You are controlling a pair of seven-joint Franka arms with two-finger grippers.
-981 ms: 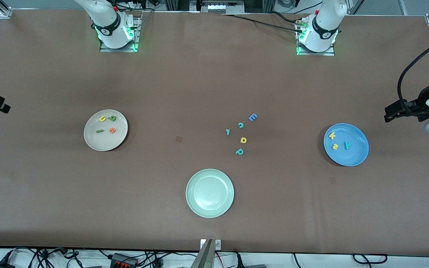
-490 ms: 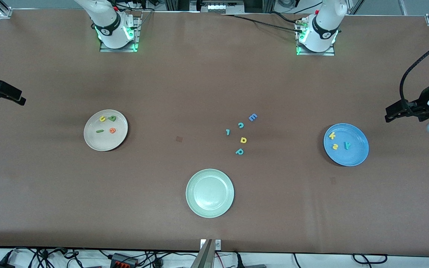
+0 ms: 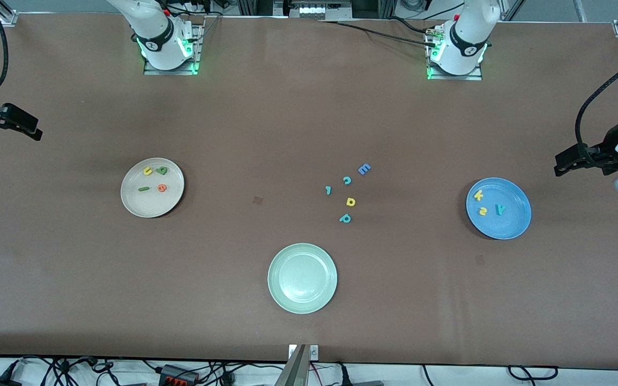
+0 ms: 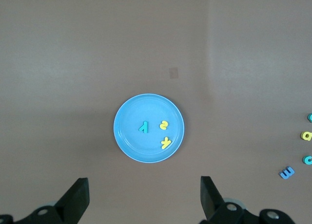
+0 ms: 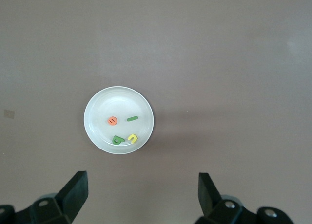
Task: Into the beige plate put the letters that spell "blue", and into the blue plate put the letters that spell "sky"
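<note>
Looking at both plates, this job seems done to me. The beige plate [image 3: 152,187], toward the right arm's end of the table, has the green b [image 3: 162,170], yellow u [image 3: 148,171], dark green l [image 3: 143,188] and orange e [image 3: 162,187] lying in it, all apart from each other. The blue plate [image 3: 498,208], toward the left arm's end, holds the yellow k [image 3: 478,195], yellow s [image 3: 482,211] and teal y [image 3: 500,209].

Only real change over the last second: the right gripper [image 3: 16,124] has slid a bit further into view at the table's edge and a little higher up. The left gripper [image 3: 574,161] has barely budged. Both have their fingers spread wide with nothing in them, and nothing on the table has moved, so I'd guess the arms are just pulling back to park.

Leftovers sit between the plates: a blue E [image 3: 364,169], teal c [image 3: 347,180], a small teal hooked one [image 3: 328,190], a yellow rounded one [image 3: 350,201] and a teal p [image 3: 345,218], plus an empty green plate [image 3: 302,277] nearer the camera.

Both arms are cut off by the picture edges, so you only get the grippers. The letters are tiny too.
</note>
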